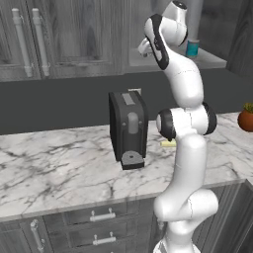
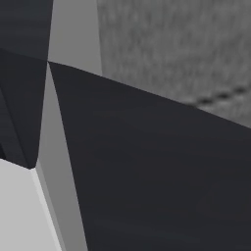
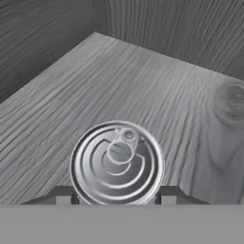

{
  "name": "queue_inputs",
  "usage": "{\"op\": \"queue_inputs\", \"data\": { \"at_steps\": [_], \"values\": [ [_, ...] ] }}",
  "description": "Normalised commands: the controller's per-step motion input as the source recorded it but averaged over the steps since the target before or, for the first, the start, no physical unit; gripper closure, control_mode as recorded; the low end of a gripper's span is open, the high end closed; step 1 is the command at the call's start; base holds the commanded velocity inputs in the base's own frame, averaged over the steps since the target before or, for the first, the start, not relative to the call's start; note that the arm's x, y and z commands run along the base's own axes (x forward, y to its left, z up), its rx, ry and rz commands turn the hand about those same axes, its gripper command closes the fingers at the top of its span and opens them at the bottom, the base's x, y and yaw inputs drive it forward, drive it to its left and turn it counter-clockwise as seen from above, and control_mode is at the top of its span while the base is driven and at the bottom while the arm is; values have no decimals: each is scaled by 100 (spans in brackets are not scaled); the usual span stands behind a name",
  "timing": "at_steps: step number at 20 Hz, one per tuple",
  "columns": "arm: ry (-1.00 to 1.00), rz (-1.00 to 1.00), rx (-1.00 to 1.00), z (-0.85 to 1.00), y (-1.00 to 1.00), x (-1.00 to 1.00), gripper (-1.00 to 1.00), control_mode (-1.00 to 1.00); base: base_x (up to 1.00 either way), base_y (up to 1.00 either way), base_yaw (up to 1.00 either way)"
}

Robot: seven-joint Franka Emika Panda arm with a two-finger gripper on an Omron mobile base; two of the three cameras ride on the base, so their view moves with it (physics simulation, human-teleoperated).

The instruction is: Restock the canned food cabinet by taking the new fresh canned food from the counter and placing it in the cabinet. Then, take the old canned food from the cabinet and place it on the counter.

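old canned food (image 3: 117,163) lies flat, lid up, gripper (image 3: 116,194) fingers pinching its sides

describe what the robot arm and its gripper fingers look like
The arm is glossy white, built of rounded tube-like links with bulging joints. Dark, near-black rings and caps sit at the joints, one at mid-height and one near the top. No cables or markings show on it. In the hand view the gripper shows two small dark grey fingertips with flat, sloped tops.
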Motion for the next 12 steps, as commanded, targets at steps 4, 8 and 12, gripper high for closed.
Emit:
{"op": "queue_inputs", "data": {
  "at_steps": [4, 8, 12],
  "values": [
    [-5, 0, -7, -23, 0, 6, 100, -100, 0, 0, 0],
    [0, 0, 0, 0, 0, -62, 100, -100, 0, 0, 0],
    [-2, -4, 0, 0, 0, -100, 100, -100, 0, 0, 0]
  ]
}}
